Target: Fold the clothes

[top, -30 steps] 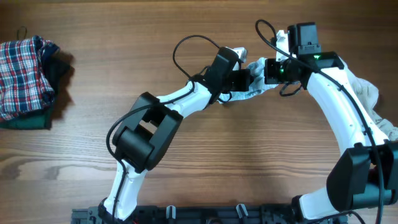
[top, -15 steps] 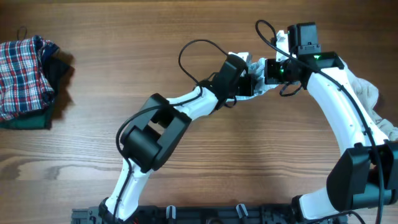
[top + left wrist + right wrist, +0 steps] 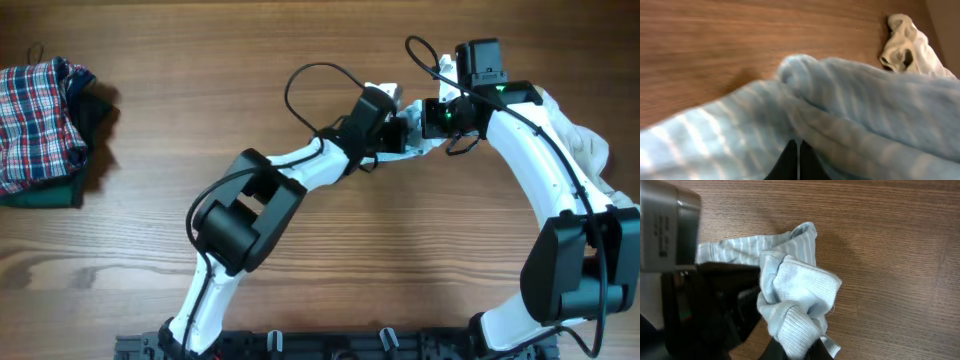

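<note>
Pale blue-and-white striped soft garment [image 3: 790,290] was held bunched over the wooden surface [image 3: 300,40], left pincer [image 3: 798,159] and right pincer [image 3: 795,352] both clamped on it. Risk: unequal pulling could drag it from 1 grip.

You have the pale blue striped garment [image 3: 795,295] bunched, pinched in both pairs of jaws; the plaid pile [image 3: 35,120] lies far to their left.

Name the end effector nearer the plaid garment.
Left, narrowly. Both grip the striped garment far right of the plaid garment: left end effector nearer, right end effector beyond.
</note>
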Action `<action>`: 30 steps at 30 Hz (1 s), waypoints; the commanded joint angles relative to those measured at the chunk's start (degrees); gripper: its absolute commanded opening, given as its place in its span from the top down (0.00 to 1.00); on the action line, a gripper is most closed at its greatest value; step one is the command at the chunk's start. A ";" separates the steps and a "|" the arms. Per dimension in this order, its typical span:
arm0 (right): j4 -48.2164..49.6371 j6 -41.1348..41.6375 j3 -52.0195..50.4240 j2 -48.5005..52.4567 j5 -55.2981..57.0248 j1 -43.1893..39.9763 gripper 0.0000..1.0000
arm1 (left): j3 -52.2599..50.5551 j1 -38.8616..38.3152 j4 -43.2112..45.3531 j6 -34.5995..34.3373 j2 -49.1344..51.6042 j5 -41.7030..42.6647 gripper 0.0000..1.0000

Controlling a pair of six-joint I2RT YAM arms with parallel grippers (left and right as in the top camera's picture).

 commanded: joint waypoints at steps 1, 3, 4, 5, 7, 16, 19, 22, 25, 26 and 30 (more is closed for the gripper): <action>1.03 1.16 0.09 0.74 -1.16 1.64 0.96 | -0.09 5.01 -2.47 1.70 -3.65 3.48 0.96; 2.34 1.46 0.09 0.74 -1.16 3.93 0.96 | -0.09 7.65 -5.64 1.81 -5.84 3.80 0.96; 2.91 1.57 0.09 0.74 -1.14 4.83 0.96 | -0.09 8.46 -6.84 1.84 -6.56 3.80 0.96; 3.52 1.60 0.09 0.76 -1.09 5.90 0.96 | -0.09 9.18 -7.93 1.84 -7.23 3.80 0.96; 4.11 2.64 0.09 1.31 0.22 7.67 0.96 | -0.09 10.47 -10.40 2.58 -8.76 4.00 0.96; 7.82 2.62 0.09 9.40 0.02 10.73 0.96 | -0.09 11.58 -16.65 9.57 -12.07 3.96 0.95; 9.55 2.62 0.09 11.28 -0.02 11.74 0.96 | -0.09 14.29 -18.56 9.55 -12.17 3.96 0.95; 10.12 3.34 0.09 12.26 -0.11 11.76 0.96 | -0.09 18.25 -21.75 9.55 -12.59 3.98 0.96; 11.32 4.52 0.09 12.31 -1.92 11.76 0.96 | -0.09 20.81 -24.15 9.55 -12.59 4.00 0.96; 11.67 4.76 0.09 12.31 -3.02 11.76 0.96 | -0.09 21.24 -24.61 9.55 -12.59 4.00 0.96; 12.22 8.28 0.09 12.31 -5.77 11.74 0.80 | -0.09 21.70 -26.03 9.57 -12.59 3.96 0.95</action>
